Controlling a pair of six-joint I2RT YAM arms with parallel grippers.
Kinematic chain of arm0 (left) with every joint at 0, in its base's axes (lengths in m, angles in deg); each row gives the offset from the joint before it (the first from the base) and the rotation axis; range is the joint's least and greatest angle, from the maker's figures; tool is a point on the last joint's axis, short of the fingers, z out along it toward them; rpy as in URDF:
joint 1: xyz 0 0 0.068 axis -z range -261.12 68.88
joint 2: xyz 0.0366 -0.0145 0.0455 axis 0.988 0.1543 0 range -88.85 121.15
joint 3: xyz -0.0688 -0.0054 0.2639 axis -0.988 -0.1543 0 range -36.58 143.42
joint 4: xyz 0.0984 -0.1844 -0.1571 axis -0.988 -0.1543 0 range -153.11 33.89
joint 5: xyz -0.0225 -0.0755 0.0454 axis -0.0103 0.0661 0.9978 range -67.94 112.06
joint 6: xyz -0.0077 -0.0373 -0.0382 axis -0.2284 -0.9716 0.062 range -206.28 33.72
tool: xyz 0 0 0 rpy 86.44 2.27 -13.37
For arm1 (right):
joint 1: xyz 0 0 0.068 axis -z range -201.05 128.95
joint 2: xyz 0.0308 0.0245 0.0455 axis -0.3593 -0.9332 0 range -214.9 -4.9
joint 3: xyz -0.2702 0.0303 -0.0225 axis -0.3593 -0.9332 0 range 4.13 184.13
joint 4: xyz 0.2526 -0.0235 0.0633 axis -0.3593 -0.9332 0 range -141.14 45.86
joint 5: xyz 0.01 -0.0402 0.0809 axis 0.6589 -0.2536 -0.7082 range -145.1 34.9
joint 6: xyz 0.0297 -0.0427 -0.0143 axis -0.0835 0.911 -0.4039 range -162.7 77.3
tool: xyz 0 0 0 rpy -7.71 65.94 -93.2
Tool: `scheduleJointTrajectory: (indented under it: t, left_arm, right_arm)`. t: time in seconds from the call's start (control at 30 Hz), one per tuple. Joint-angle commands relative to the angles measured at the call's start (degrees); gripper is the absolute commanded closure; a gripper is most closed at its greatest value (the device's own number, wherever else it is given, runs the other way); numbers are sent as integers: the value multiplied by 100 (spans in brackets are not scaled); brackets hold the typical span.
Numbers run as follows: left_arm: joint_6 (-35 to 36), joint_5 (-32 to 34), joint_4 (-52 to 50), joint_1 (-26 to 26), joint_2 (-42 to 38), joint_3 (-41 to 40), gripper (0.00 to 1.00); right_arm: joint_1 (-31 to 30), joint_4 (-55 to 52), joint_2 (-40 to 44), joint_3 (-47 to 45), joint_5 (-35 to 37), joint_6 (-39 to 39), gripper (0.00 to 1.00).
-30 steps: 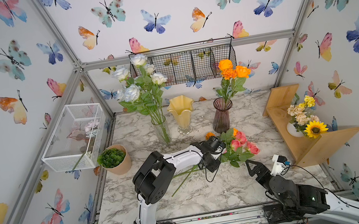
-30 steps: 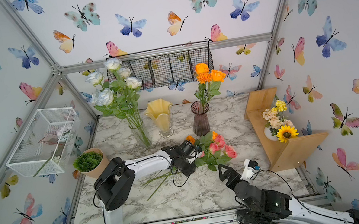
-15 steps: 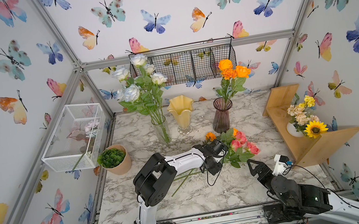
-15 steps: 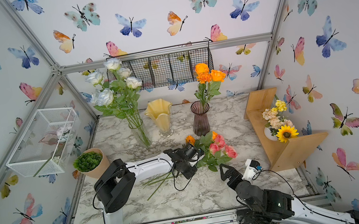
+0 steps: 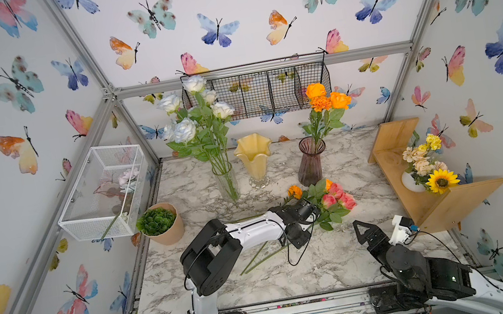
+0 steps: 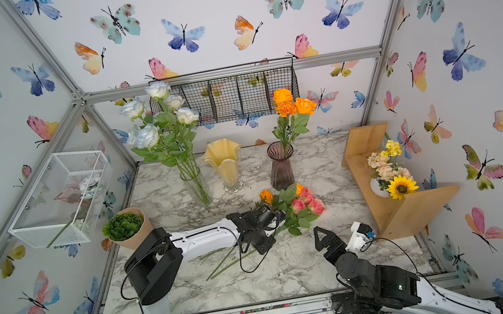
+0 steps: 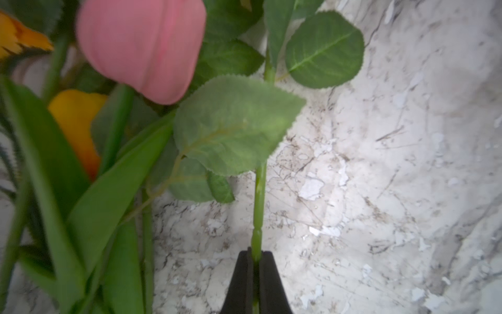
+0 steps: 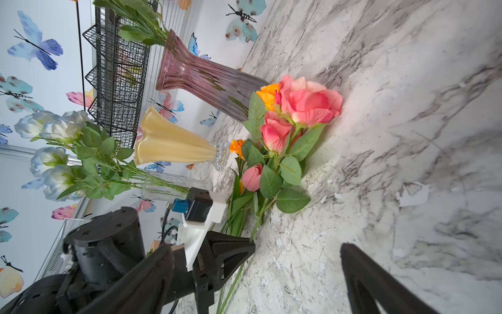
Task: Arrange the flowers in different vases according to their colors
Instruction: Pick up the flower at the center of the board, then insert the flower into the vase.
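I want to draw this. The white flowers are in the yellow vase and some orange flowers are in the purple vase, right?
Not quite. In both top views the white flowers stand in the clear glass vase; the yellow vase holds no flowers. Some orange flowers are in the purple vase, as you said.

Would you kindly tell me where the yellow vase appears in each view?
Top view: yellow vase at the back, between clear vase and purple vase.
Top view: yellow vase, same spot.
Left wrist: not in it.
Right wrist: yellow vase between the same two vases.
Shared landmark: purple vase.
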Motion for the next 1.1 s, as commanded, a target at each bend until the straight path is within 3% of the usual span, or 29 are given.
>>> scheduleJointTrajectory:
  t: [0.0,0.2,0.53,0.9,1.07]
  left_arm:
    - [110,182,96,144,-575,107,100]
    - [-4,245,-55,292,-957,328,100]
    - [-407,1132,345,217,-1646,232,100]
    - [-888,1013,1273,-724,-2446,896,100]
    - [-1046,1045,2579,-1234,-2617,897,100]
  right_arm:
    - [-19,-464,78,229,378,-54,2]
    - [-17,-663,183,435,538,11,2]
    - [-19,-183,180,664,531,755,2]
    - [-13,429,-141,610,539,1240,1]
    - [-18,749,-273,490,583,1430,2]
